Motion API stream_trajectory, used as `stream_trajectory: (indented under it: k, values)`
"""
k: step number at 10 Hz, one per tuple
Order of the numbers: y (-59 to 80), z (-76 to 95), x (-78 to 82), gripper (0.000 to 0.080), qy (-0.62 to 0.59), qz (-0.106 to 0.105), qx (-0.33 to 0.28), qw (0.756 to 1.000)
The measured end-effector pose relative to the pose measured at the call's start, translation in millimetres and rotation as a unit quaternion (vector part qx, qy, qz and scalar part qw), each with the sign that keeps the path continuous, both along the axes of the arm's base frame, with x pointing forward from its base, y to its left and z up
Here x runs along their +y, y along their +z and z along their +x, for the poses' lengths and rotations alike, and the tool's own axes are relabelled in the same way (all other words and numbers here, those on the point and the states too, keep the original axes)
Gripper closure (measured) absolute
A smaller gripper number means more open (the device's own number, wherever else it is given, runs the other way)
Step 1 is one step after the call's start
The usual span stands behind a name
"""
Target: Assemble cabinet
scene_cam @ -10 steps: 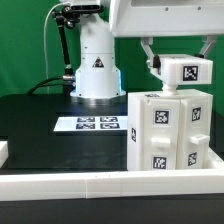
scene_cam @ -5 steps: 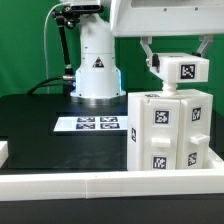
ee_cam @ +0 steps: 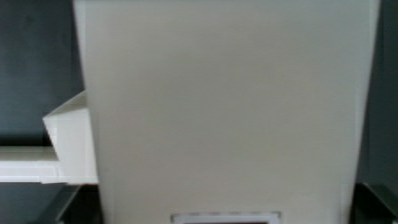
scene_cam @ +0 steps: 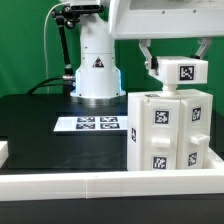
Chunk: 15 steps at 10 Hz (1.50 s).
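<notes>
The cabinet (scene_cam: 168,130), a large white box with black-and-white marker tags, stands at the exterior view's right on the black table. My gripper (scene_cam: 177,60) is shut on a smaller white tagged panel (scene_cam: 180,72) and holds it just above the cabinet's top, close to it. One dark finger (scene_cam: 147,52) shows at the panel's side. In the wrist view the held panel (ee_cam: 222,110) fills most of the picture, and the fingers show at the bottom corners; a white corner of the cabinet (ee_cam: 68,135) shows beside it.
The marker board (scene_cam: 97,124) lies flat on the table in front of the robot base (scene_cam: 97,65). A white rail (scene_cam: 90,184) runs along the near edge. A small white piece (scene_cam: 3,152) sits at the exterior view's left edge.
The held panel has shifted very slightly toward the exterior view's left above the cabinet. The cabinet has not moved.
</notes>
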State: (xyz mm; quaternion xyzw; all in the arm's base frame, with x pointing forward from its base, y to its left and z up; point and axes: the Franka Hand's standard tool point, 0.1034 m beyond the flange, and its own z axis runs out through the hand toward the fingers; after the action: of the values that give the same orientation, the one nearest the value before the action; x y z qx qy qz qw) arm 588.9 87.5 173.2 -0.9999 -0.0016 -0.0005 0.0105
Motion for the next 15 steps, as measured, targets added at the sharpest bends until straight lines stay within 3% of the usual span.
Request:
stream_trajectory:
  k: [6,11,13,15]
  values:
    - [-0.4,9.8,-6.0,0.0236,0.015,0.000,-0.020,1.000]
    - [0.2,19.4,0.1,0.0236,0.010,0.002,-0.046,0.999]
    - [0.3,19.6,-0.7,0.0236,0.011,0.002,-0.047,0.999]
    - [1.6,8.6,2.2,0.0236,0.012,0.003,-0.043,0.999]
